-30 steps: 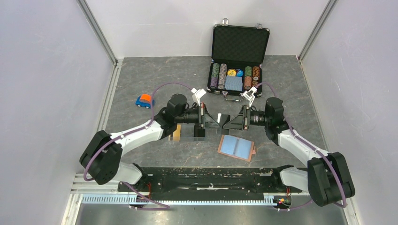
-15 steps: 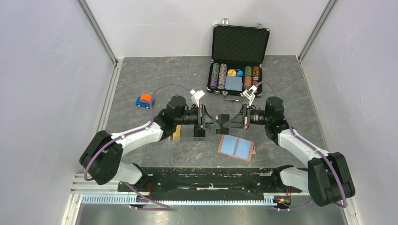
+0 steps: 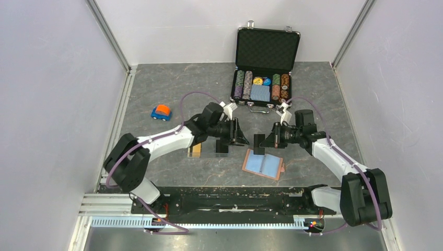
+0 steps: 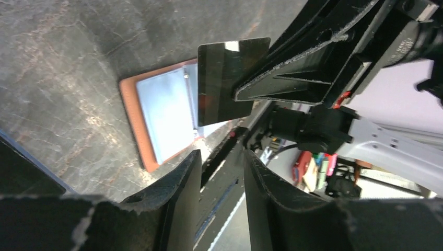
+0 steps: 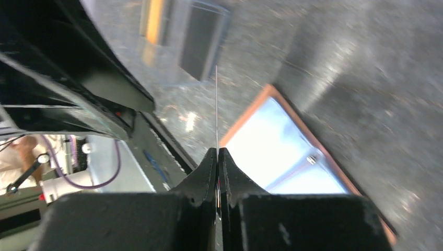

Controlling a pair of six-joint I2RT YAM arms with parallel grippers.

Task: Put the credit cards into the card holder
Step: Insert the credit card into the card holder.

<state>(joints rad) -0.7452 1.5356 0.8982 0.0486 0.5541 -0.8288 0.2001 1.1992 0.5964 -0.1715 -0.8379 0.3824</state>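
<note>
Credit card point(image 4: 229, 78), black | clamped tilted in closed right gripper point(image 5: 218, 150), just above far edge of card holder point(image 3: 264, 164) | left gripper point(image 4: 222, 157) parted, empty, farther off

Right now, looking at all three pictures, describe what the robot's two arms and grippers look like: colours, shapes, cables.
The left arm and right arm have white shells between bulky black joints. A thin purple cable loops along each arm. The left gripper and right gripper are black, each with two wedge-shaped fingers whose edges look scuffed. No markings are readable.
</note>
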